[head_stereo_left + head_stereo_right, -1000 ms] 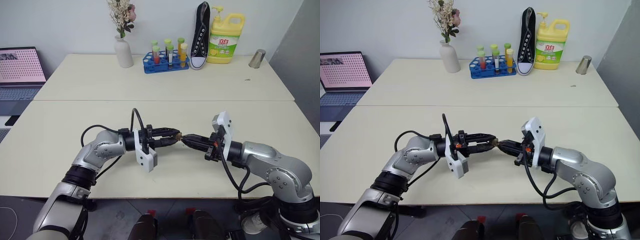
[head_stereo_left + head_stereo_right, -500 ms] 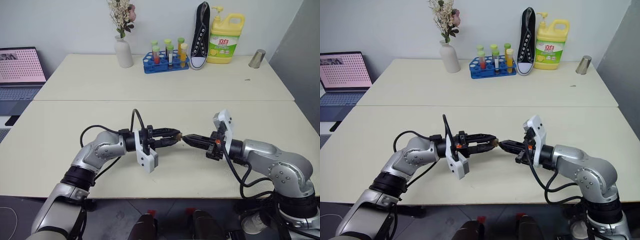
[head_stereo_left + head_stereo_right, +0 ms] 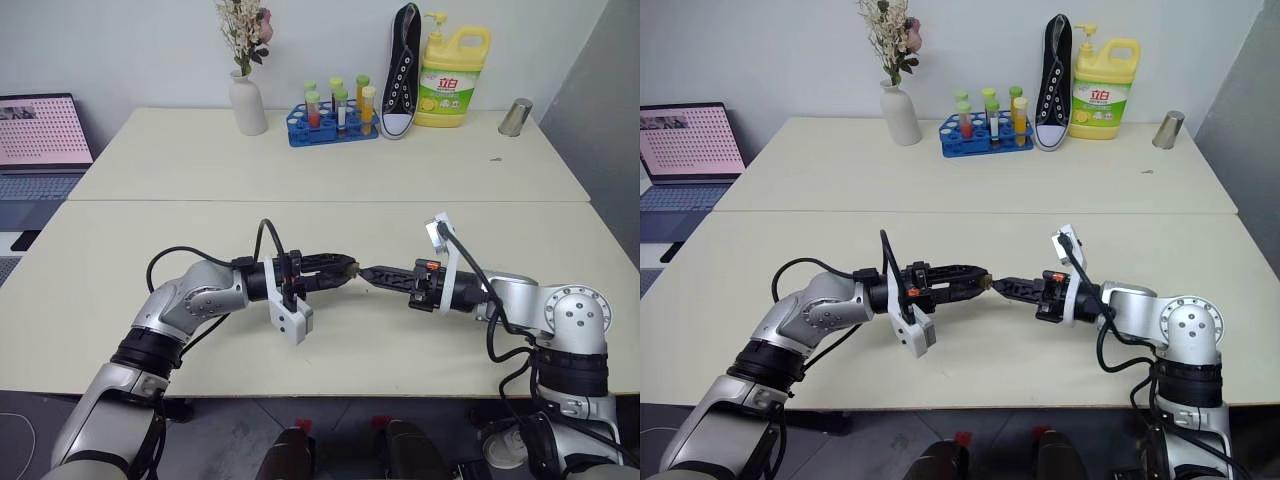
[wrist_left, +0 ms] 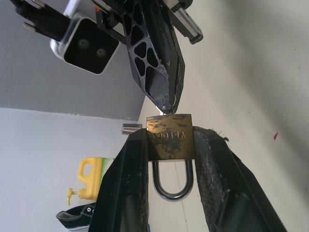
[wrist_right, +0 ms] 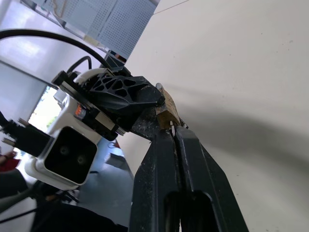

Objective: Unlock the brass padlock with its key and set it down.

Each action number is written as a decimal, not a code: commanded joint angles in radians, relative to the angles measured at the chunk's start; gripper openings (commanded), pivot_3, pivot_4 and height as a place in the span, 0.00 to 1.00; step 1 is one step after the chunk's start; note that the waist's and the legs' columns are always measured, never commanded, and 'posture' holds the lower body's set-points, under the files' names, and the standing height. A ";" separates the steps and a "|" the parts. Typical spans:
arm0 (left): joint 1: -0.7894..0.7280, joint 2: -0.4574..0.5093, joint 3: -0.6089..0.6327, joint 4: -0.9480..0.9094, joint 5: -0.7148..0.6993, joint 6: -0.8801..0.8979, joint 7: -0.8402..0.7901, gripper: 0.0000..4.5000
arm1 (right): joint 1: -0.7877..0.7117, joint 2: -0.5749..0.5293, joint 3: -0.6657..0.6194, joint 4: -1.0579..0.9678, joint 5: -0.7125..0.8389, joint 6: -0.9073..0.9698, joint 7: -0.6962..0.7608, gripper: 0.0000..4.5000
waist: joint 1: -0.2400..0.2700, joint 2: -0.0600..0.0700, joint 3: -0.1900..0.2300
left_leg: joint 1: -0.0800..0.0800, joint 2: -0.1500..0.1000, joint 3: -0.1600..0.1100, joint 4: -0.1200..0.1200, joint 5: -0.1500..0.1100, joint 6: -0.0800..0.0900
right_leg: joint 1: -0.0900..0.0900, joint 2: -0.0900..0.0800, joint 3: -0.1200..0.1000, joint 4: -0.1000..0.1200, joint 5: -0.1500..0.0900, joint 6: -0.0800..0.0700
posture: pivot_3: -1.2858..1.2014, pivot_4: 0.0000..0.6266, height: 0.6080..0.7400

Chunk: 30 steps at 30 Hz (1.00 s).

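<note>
I am looking straight ahead over the table. My left gripper (image 4: 170, 145) is clamping the brass padlock (image 4: 169, 137) by its two side faces, above the near table (image 3: 100, 300) and a little in front of me, with the silvery shackle (image 4: 170, 183) pointing back between the fingers and, as far as I can tell, sitting closed. Just beside it, my right gripper (image 5: 172, 130) is pressing its two fingers fully together, and its tip is meeting the key end of the padlock; I am seeing only a very small bright piece there in the right wrist view, so I believe the key (image 5: 172, 129) is pinched between the tips, but I cannot confirm it. I judge I am in the turning step. To do it well, I am keeping the left grip firm and still, holding the right gripper on one line with the key, and rolling only that wrist, slowly, without pushing sideways, so that the thin key is not bending or slipping out.
</note>
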 commanded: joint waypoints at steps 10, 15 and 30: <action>-0.017 0.002 -0.020 0.004 0.034 -0.020 0.051 0.21 | -0.012 -0.092 0.143 -0.011 0.360 -0.194 -0.200 0.00 | -0.002 0.000 0.000 | 0.000 0.000 0.001 0.000 0.000 0.000 | 0.000 0.000 0.000 0.000 0.000 0.000 | 0.52 0.24 1.00; -0.021 -0.004 -0.027 0.009 0.018 -0.006 0.053 0.21 | -0.043 -0.151 0.181 -0.089 0.273 -0.166 -0.097 0.00 | -0.001 0.000 0.000 | -0.001 0.000 0.001 0.000 0.000 0.000 | 0.000 0.000 0.000 0.000 0.000 0.000 | 0.52 0.24 1.00; -0.005 0.003 -0.031 -0.006 -0.020 0.020 0.055 0.21 | 0.030 -0.430 0.313 -0.329 -0.510 -0.365 0.524 0.62 | 0.002 0.000 0.000 | -0.001 0.000 0.001 0.000 0.000 0.000 | 0.000 0.000 -0.001 -0.001 0.000 0.000 | 0.52 0.24 1.00</action>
